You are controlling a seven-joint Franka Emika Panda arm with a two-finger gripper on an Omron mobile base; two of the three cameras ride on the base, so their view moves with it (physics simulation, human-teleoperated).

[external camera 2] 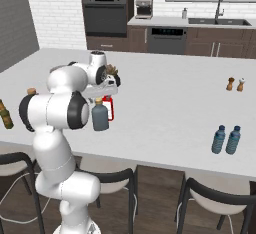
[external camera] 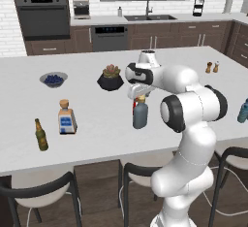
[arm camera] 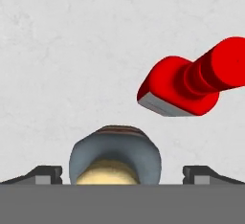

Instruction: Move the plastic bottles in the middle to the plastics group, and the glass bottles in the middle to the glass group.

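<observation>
Pincer: the pincer hangs straight above the grey bottle's cap, fingers spread wide, one fingertip on each side of the bottle; it holds nothing.
Grey bottle: the grey bottle with the tan cap stands upright mid-desk, directly under the pincer, not yet lifted.
Red bottle: the red bottle stands just behind and beside the grey one, nearly touching it in the base views; from the hand view there is a gap between them.
Desk: the white desk carries everything; dark stools are tucked under its near edge.
Glass group: at the desk's left end stand the brown beer bottle and, beside it, the clear square bottle with the blue-white label.
Plastics group: two teal-blue bottles stand side by side at the desk's right end, well apart from the middle. I cannot tell which of them, if either, came from the middle.
Other things: a bowl of blueberries, a potted plant and a pair of small shakers sit farther back.
Progress: no teal bottle stands in the middle, so the plastic part looks done. Both glass bottles remain in the middle; the grey one seems to be next, then the red.
Risk: closing on the grey bottle could nudge the red one beside it.
</observation>
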